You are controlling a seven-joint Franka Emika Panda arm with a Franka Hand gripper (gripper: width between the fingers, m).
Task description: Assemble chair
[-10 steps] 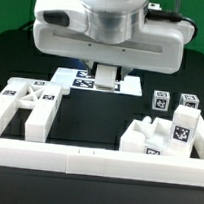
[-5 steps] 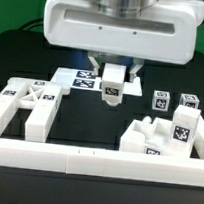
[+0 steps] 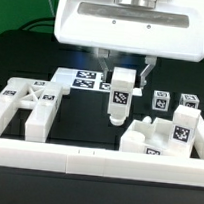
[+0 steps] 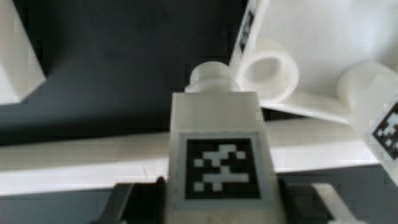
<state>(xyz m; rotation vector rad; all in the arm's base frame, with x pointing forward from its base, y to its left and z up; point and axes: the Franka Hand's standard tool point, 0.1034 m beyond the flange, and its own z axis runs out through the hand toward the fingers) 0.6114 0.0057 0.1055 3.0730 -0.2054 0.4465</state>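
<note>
The claw (image 3: pixel 121 78) was clamped on an upright post (image 3: pixel 119 100), and over the last second it had carried that post away from above the marker board (image 3: pixel 80 80), toward the exterior view's right and lower. The post's bottom end now hung just over the table (image 3: pixel 88 121), near the seat block (image 3: pixel 159 137). In the wrist view the post's peg (image 4: pixel 210 76) pointed just beside a round socket (image 4: pixel 269 72) (not yet lined up, by my judgement), so the insertion looked to be the step in hand, while the frame (image 3: pixel 24 108) lay well apart at the exterior view's left.
</note>
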